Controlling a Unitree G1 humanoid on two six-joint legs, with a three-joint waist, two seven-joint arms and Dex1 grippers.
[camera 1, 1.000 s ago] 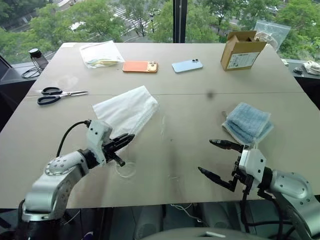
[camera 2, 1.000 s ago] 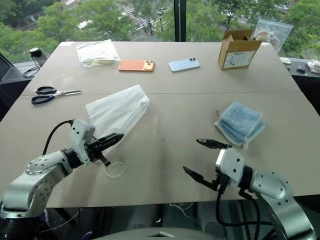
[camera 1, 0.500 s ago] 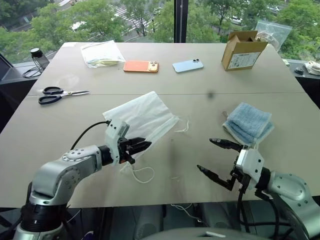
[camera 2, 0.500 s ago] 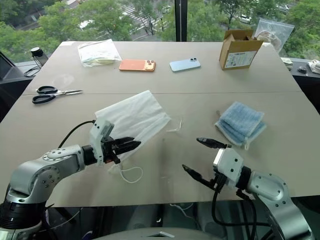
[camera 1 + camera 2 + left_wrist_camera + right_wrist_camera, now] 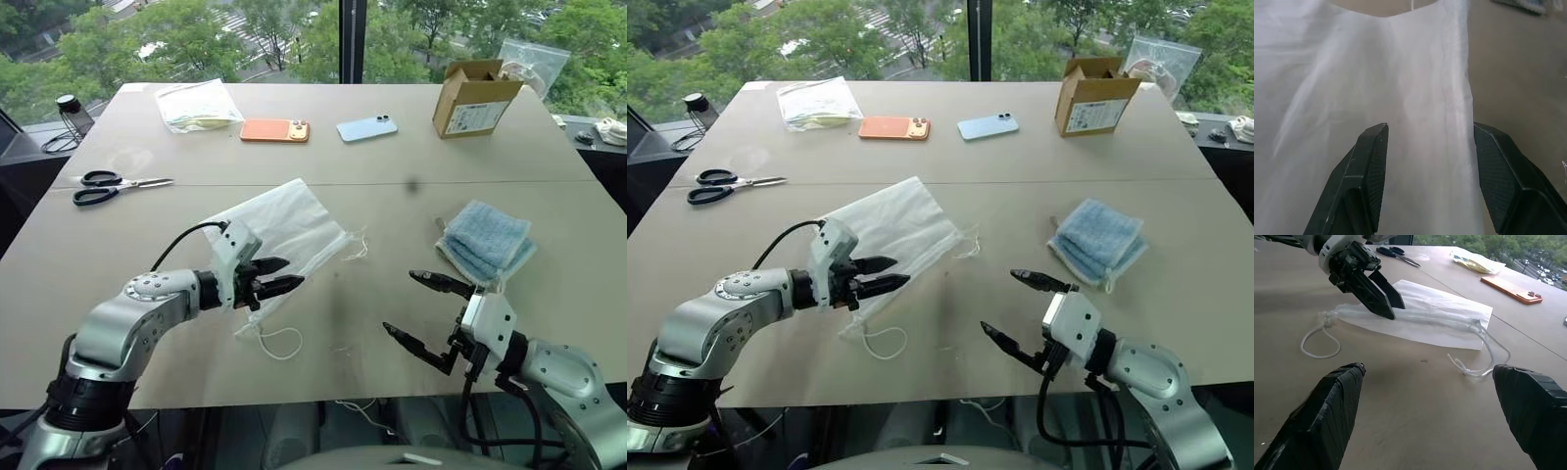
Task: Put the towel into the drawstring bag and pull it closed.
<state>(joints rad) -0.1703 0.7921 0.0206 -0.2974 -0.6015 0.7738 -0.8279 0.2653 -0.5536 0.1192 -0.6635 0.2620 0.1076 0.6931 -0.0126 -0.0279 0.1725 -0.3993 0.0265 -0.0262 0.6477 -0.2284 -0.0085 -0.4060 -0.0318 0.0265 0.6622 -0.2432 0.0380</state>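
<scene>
The drawstring bag (image 5: 279, 227) lies flat on the tabletop (image 5: 392, 211), its corded mouth edge turned toward the robot, one cord loop (image 5: 277, 343) trailing off the near corner. The left gripper (image 5: 272, 278) hovers over that mouth edge with its jaws apart and nothing clamped between them; in the left wrist view the thin white fabric lies between and beneath the two fingers (image 5: 1370, 171), a position suited to pinching one layer and lifting the mouth open. The right gripper (image 5: 421, 309) hangs near the front edge, jaws spread wide and empty, aimed across toward the bag. The towel (image 5: 487, 240) rests folded, well apart to the right, not yet picked up, so bagging has yet to begin.
</scene>
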